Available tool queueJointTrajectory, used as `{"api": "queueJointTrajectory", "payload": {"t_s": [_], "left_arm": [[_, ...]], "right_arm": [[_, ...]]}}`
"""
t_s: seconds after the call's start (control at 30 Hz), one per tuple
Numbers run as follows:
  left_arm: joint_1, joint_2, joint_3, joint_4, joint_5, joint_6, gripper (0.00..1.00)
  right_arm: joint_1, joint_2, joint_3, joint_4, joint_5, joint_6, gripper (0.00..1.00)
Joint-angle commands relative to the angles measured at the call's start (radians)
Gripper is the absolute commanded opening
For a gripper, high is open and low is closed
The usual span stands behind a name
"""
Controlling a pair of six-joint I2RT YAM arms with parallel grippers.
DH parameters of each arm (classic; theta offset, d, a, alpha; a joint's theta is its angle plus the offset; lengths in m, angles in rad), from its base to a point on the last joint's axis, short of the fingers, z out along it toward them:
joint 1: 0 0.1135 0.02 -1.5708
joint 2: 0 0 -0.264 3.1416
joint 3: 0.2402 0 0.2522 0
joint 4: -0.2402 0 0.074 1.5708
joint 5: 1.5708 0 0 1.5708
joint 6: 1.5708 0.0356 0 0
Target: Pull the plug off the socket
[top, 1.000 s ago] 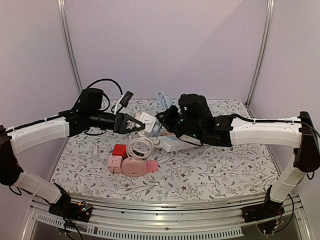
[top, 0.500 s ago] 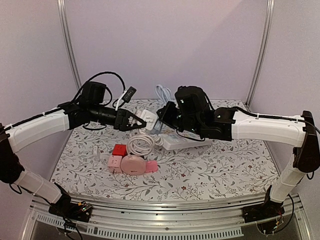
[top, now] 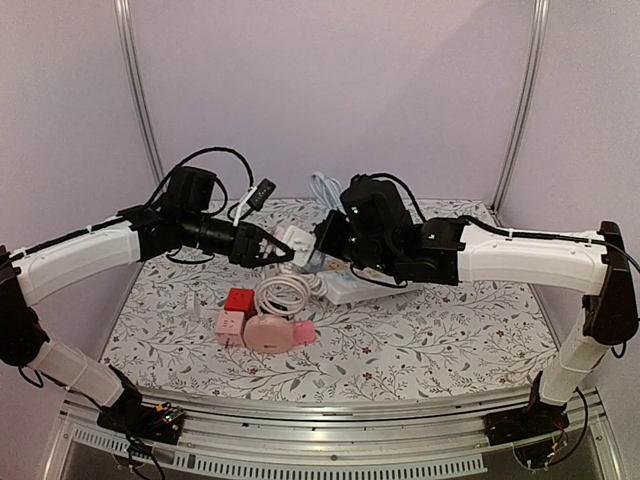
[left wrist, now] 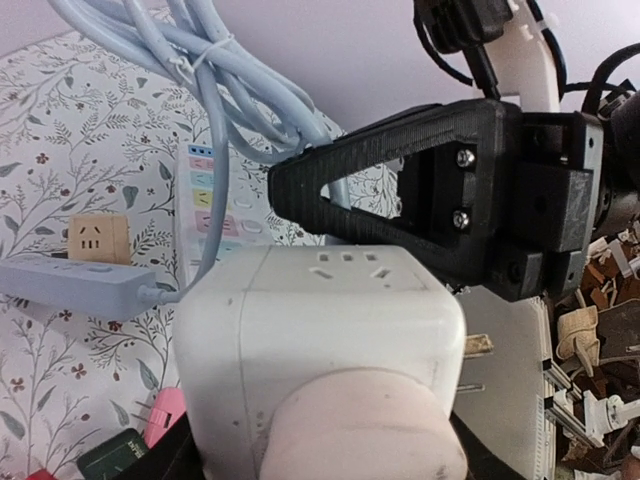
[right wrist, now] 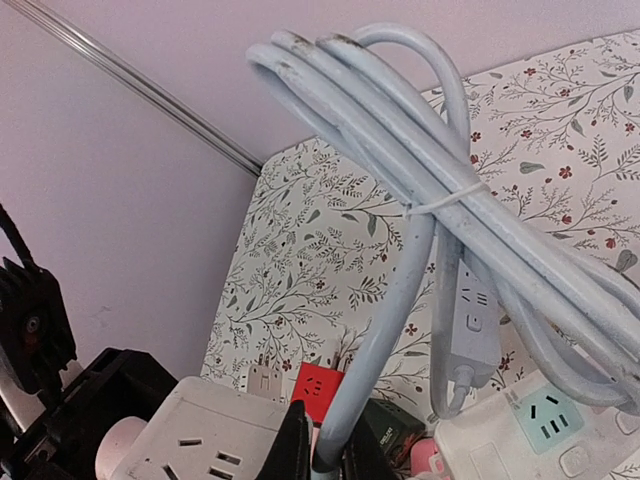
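Bracing the cube socket [left wrist: 320, 320] in the clamped left gripper [top: 280, 250], pull straight with the right gripper [right wrist: 325, 452] pinching the cable [right wrist: 400, 270].

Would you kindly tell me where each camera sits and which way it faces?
Top: above and behind the bases, looking down at the table; both arms, left tool and right tool show.
Left wrist: on the left arm, looking past its black finger at the white cube socket it grips.
Right wrist: looks over its fingers, clamped on the pale blue cable.
Shared: both wrist views show socket and cable.
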Motion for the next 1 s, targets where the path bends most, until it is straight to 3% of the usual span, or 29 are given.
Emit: {"api": "queueJointTrajectory", "payload": {"t_s": [0.0, 0.27, 0.43, 0.73, 0.97], "left_arm": [[0.084, -0.091, -0.031, 0.218, -0.004, -0.111, 0.04], [0.108, -0.198, -0.109, 0.309, -0.140, -0.132, 0.05], [0.116, -0.201, -0.110, 0.313, -0.141, -0.136, 0.05], [0.114, -0.174, -0.094, 0.308, -0.090, -0.138, 0.05], [0.127, -0.171, -0.071, 0.291, -0.044, -0.132, 0.05]], "right_arm": [[-0.009, -0.049, -0.060, -0.096, 0.146, -0.006, 0.00], [-0.009, -0.058, -0.105, -0.120, 0.179, 0.137, 0.00], [-0.009, -0.066, -0.115, -0.135, 0.195, 0.165, 0.00], [-0.009, -0.073, -0.080, -0.133, 0.204, 0.108, 0.00], [-0.038, -0.079, -0.045, -0.126, 0.162, -0.049, 0.00]]}}
